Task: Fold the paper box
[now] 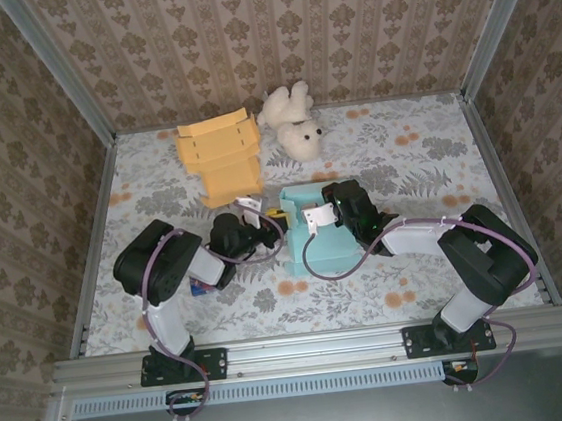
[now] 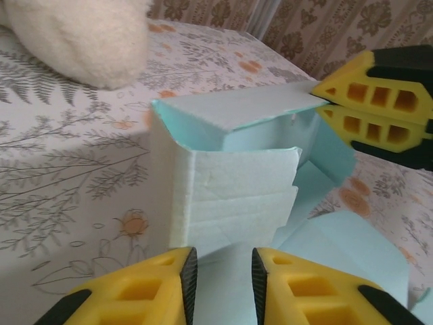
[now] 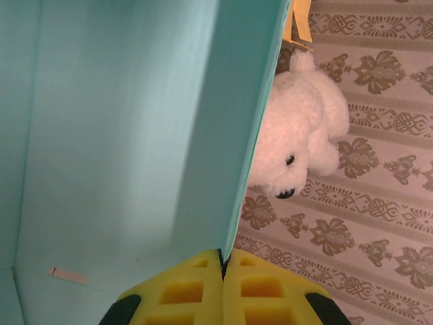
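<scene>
**Task item.** The paper box [image 1: 320, 242] is a pale teal carton, partly erected. It stands on the desk [image 1: 406, 157] directly between the two end effectors. In the left wrist view its creased wall [image 2: 230, 183] rises just ahead of the left end effector, and a top flap [image 2: 237, 108] leans over that wall.

**Right end effector** [image 3: 222, 267]. It is closed on the edge of the flap, with only the sheet between the two fingers. The box interior lies to its left. The left wrist view shows the same pinch [image 2: 323, 100] at the flap's far corner.

**Left end effector** [image 2: 223, 271]. The jaws are parted to a narrow gap and hold nothing. A flat teal panel lies below and just ahead of the gap.

**Handling (judgement).**
- The box looks like thin, light paperboard. It should be stiff across each panel and bend readily at the scored lines.
- It will probably slide on the desk if it is pushed from one side only.
- Pinching it mid-panel is likely to dent or crumple it.
- Take hold at a flap edge close to a crease, and brace the opposite wall with the other end effector.

**Surroundings.**
- A white plush bear [image 3: 298, 135] lies beyond the flap, slightly to the left of the right end effector.
- An orange box [image 1: 220, 157] sits ahead of the left end effector, close to it.
</scene>
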